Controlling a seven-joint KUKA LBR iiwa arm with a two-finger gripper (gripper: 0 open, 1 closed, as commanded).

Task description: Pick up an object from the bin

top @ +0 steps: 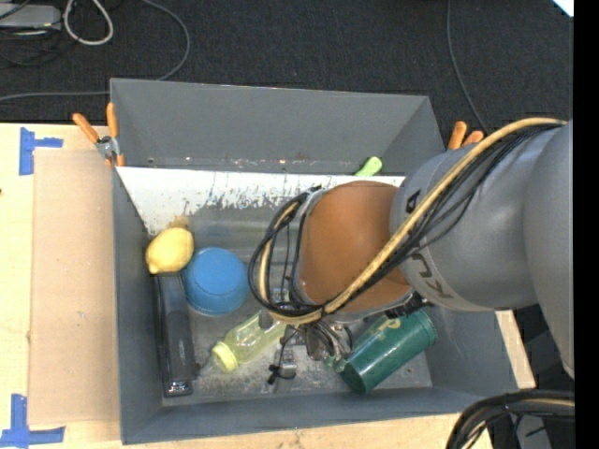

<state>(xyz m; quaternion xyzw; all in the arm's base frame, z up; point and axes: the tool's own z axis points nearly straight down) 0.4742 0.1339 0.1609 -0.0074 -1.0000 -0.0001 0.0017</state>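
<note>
So the arm [496, 223] comes in from the right. Its orange cover [346, 241], with black and yellow cables [281, 251] looped around it, sits over the middle of the grey bin [271, 120]. The gripper [304, 346] pokes out underneath, low near the front of the bin floor. Honestly can't tell whether it's open or closed, the cover and cables hide too much. It's down right between two things: a small pale yellow-green bottle [245, 342] lying on its side just to its left, and a dark green bottle [388, 352] lying tilted just to its right. Can't tell if it touches either one. Further left there's a blue round cup [215, 279] with a yellow lemon [169, 250] touching its upper left edge. A dark see-through flat piece [173, 335] lies along the left wall, and a lime green bit [368, 166] peeks out at the back wall
</note>
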